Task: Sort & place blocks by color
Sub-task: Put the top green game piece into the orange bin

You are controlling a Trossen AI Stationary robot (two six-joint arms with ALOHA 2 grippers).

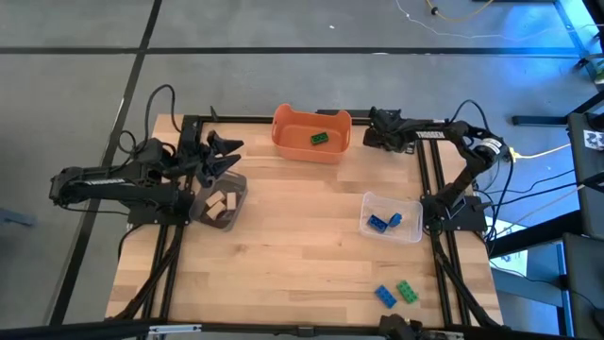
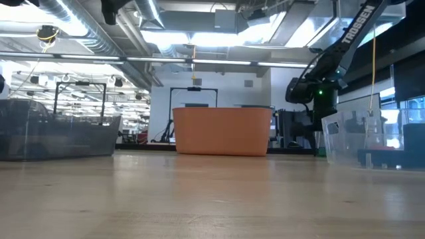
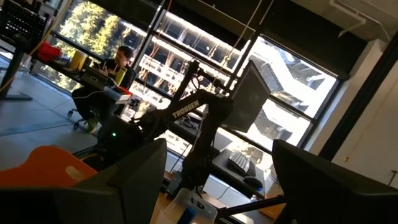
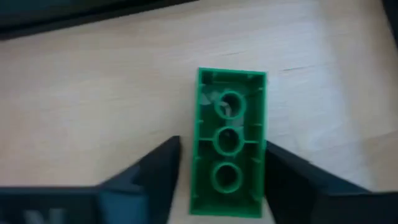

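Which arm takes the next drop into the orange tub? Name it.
Right. The right hand sits beside the orange tub with a green block between its fingers; the left hand is open over the dark container.

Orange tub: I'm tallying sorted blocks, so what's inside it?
One green block lies inside the orange tub. Floor close under its walls is hidden; low view shows only wall.

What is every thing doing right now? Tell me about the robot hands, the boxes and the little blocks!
left gripper: open, empty, above the dark container.
right gripper: closing on the green block, beside the orange tub.
orange tub: upright, with the sorted green block inside.
dark container: holds tan blocks.
clear container: holds blue blocks.
loose blue block and loose green block: lying on the table, unsorted.
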